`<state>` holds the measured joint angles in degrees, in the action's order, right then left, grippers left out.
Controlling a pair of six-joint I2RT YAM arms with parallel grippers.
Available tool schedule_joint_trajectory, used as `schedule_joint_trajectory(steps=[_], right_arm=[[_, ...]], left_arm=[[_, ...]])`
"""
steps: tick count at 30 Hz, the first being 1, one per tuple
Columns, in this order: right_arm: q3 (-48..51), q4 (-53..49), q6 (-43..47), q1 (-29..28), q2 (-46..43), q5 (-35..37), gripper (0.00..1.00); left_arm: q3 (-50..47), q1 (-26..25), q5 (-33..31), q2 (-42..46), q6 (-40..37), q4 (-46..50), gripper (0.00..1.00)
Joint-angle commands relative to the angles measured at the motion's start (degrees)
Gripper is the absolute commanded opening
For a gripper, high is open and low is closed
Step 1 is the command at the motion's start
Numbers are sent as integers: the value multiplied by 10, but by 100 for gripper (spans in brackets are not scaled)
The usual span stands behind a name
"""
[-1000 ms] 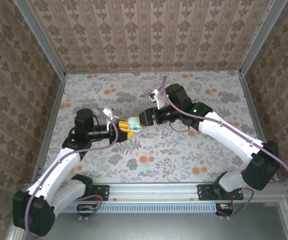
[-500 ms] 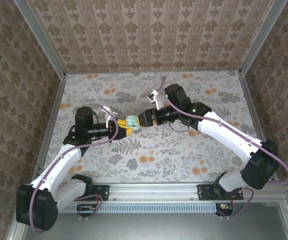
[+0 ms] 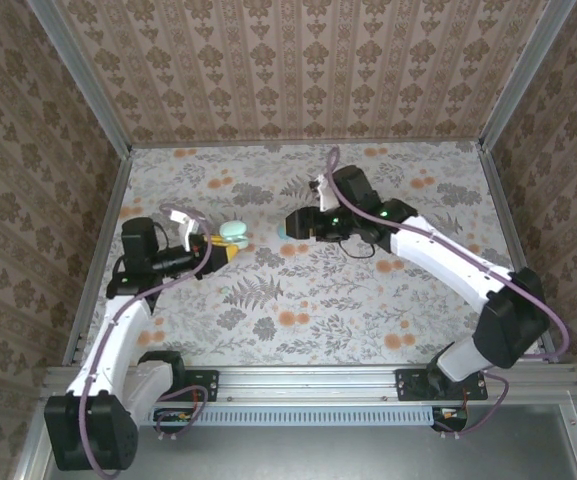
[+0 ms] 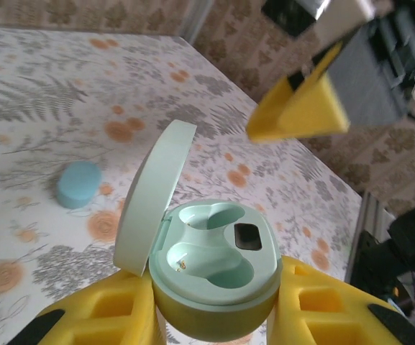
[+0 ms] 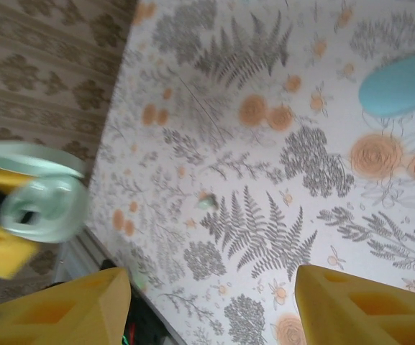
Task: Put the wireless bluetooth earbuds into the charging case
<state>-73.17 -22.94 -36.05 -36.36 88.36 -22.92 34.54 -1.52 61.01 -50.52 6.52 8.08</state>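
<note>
Roughly level, left pincer clamps open charging case, right pincer gaping

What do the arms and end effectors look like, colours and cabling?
Left arm and right arm: white links, black joints and bases, a purple cable looped along each. Left end effector and right end effector: black bodies, blocky yellow fingers with hollow pockets.

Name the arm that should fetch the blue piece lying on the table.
Right. Its claw is open, empty and close to the blue piece, while the left claw is shut on the open charging case, whose wells are empty.
</note>
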Motion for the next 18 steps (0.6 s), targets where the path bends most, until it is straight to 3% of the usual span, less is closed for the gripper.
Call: schedule_joint_trajectory(steps=[1, 6, 11, 18], right_arm=[[-7, 0, -14, -43, 54, 30, 62], [-44, 17, -36, -107, 145, 37, 58], [-100, 19, -20, -163, 229, 59, 55], [-201, -25, 137, -202, 319, 96, 52]], left_arm=[[-1, 41, -17, 32, 22, 31, 0], [-8, 100, -61, 68, 32, 65, 0], [-16, 122, -105, 75, 38, 78, 0], [-26, 153, -109, 66, 72, 40, 0]])
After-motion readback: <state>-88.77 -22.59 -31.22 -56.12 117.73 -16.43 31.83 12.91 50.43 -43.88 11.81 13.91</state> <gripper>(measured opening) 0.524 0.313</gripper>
